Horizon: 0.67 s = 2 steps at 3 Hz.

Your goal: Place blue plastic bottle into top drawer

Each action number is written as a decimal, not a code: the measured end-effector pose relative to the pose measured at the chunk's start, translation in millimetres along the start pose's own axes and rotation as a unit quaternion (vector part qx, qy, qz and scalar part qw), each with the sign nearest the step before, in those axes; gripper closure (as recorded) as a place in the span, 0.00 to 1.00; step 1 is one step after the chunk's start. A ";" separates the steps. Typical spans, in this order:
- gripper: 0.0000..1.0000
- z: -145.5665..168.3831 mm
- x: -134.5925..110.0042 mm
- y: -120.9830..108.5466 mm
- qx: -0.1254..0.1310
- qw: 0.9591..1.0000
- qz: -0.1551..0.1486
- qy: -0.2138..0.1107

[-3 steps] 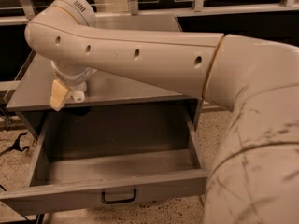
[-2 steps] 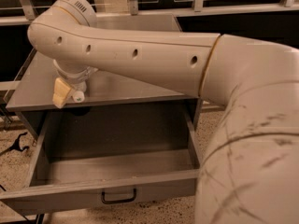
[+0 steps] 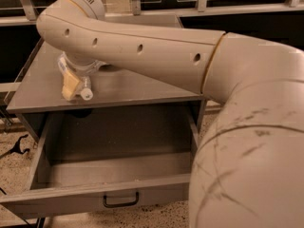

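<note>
My gripper (image 3: 76, 91) hangs over the front left of the cabinet top, just above the open top drawer (image 3: 57, 201). One yellowish finger (image 3: 70, 87) shows. It is open over the blue plastic bottle (image 3: 83, 90), whose white cap points down and to the right beside the finger; most of the bottle's body is hidden by the wrist. The grey drawer is pulled fully out, its inside bare, with a small dark bar handle (image 3: 121, 201) at the centre of its front panel.
The grey cabinet top (image 3: 142, 87) lies behind the gripper. My thick arm (image 3: 156, 51) crosses the view and fills the right side. Black cables (image 3: 14, 146) lie on the speckled floor at the left. A railing (image 3: 204, 4) runs behind.
The gripper has shifted slightly right along the cabinet's front edge, and the arm has swung up a little. The drawer has not moved.
</note>
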State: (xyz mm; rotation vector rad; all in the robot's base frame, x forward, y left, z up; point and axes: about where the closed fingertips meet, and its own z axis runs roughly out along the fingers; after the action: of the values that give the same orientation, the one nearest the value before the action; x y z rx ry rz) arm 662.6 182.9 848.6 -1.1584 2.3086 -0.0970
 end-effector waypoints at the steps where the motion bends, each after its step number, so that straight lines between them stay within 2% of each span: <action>1: 0.00 0.6 0.9 -15.9 0.013 1.000 0.004 0.007; 2: 0.00 4.4 6.3 -28.2 0.027 0.999 0.006 0.021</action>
State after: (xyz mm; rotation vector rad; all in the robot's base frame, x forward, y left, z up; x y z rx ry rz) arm 682.2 161.2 850.5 -1.1256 2.3342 -0.1798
